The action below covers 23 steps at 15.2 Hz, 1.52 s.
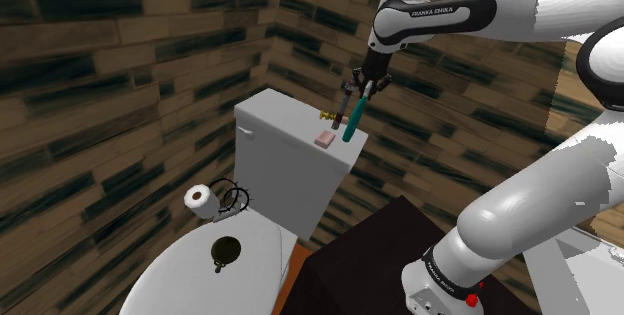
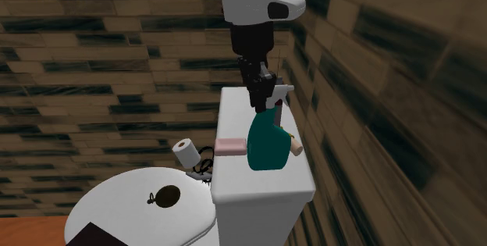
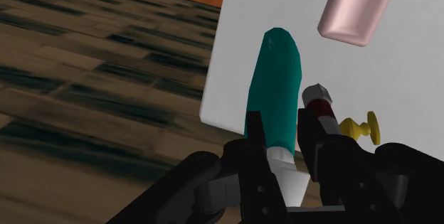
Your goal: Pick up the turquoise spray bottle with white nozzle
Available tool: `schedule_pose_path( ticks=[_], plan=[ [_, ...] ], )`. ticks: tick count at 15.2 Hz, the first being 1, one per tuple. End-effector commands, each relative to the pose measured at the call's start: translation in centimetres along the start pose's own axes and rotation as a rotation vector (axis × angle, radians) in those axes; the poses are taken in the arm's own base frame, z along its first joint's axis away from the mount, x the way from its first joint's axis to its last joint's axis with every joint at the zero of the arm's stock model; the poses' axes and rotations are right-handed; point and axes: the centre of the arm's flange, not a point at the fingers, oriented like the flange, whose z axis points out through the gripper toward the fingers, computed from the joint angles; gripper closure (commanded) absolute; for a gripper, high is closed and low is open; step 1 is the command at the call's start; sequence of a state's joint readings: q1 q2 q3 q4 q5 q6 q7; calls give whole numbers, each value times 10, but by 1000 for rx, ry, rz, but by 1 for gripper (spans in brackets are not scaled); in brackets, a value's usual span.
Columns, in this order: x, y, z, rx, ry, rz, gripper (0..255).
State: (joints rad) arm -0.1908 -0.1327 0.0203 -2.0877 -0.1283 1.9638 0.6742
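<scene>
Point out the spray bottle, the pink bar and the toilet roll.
spray bottle [image 2: 269, 147]: second exterior view, middle of its turquoise body.
pink bar [image 2: 232, 147]: second exterior view, its side.
toilet roll [image 1: 207, 202]: shoulder view, its end face.

The spray bottle [image 3: 277, 87] has a turquoise body and a white nozzle [image 3: 288, 180]. The gripper [image 3: 281, 119] is all black. The arm [image 1: 540, 203] is white with dark joints and has a red button [image 1: 471, 300] near its base. The toilet tank [image 1: 285, 163] is a plain pale grey-white. The bar [image 3: 356, 6] is soft pink, the small knobbed piece [image 3: 361, 129] is yellow, and the paper roll [image 1: 199, 199] is white. The walls [image 1: 110, 73] show brown planks streaked with dark blotches. The floor [image 1: 297, 268] is orange-brown.
</scene>
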Motion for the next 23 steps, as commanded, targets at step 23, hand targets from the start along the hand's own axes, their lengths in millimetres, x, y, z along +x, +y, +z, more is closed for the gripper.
schedule_pose_path(
  ticks=[23],
  plan=[
    [7,7,-79,0,0,0,255]
  ],
)
